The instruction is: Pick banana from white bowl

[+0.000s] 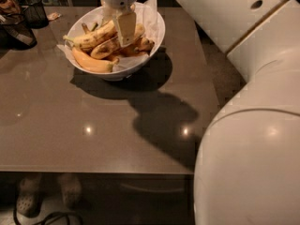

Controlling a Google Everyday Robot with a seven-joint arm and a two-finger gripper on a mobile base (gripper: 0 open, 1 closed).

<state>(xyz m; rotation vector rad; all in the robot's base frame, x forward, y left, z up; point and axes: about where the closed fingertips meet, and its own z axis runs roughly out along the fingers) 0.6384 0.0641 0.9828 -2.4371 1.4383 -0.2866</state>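
The white bowl (pixel 152 37), lined with crinkled white paper, stands at the far middle of the brown table (pixel 70 125). It holds several bananas. The banana (pixel 107 48), thick and mottled dark brown, lies in the middle of the bowl. A longer speckled banana (pixel 91 37) lies behind it, and a smooth orange-yellow one (pixel 91 62) lies at the front. My gripper (pixel 124 35) reaches down from above into the bowl, right over the mottled banana's right end. Its white wrist hides the back of the bowl.
Two black mesh baskets (pixel 33 11) (pixel 14 29) stand at the far left of the table. My arm's large white links (pixel 248 158) fill the right side. The table's front edge (pixel 93 168) runs across the lower part, with shoes (pixel 28 198) below it.
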